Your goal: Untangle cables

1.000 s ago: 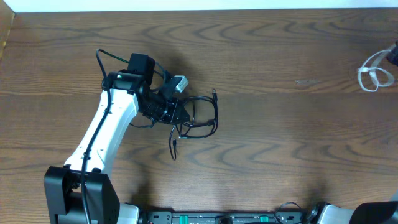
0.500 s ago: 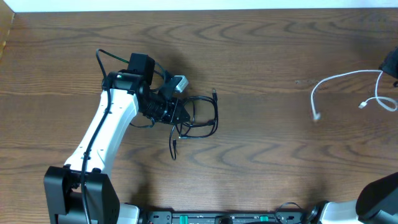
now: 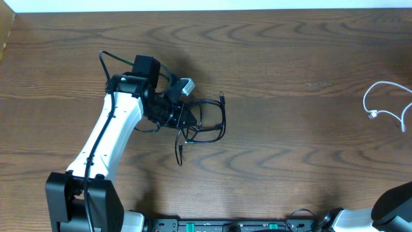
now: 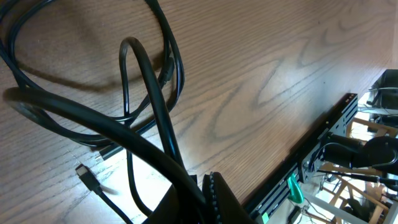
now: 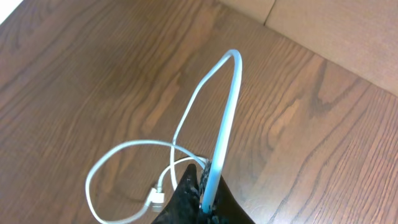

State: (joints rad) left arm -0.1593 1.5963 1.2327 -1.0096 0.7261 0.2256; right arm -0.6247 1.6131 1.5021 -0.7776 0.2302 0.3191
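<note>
Since the black cable, clamped in the left gripper, lay left of the table's centre, and the white cable, pinched in the right gripper, sat at its right edge, separation looked all but done. Next move, as judged: set both down. Bare wood between offered ample room, the right edge little.

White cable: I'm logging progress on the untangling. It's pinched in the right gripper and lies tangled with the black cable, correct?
Not tangled. The white cable is pinched in the right gripper, but it lies alone at the far right of the table, well apart from the black cable. The overhead view shows the gap.
</note>
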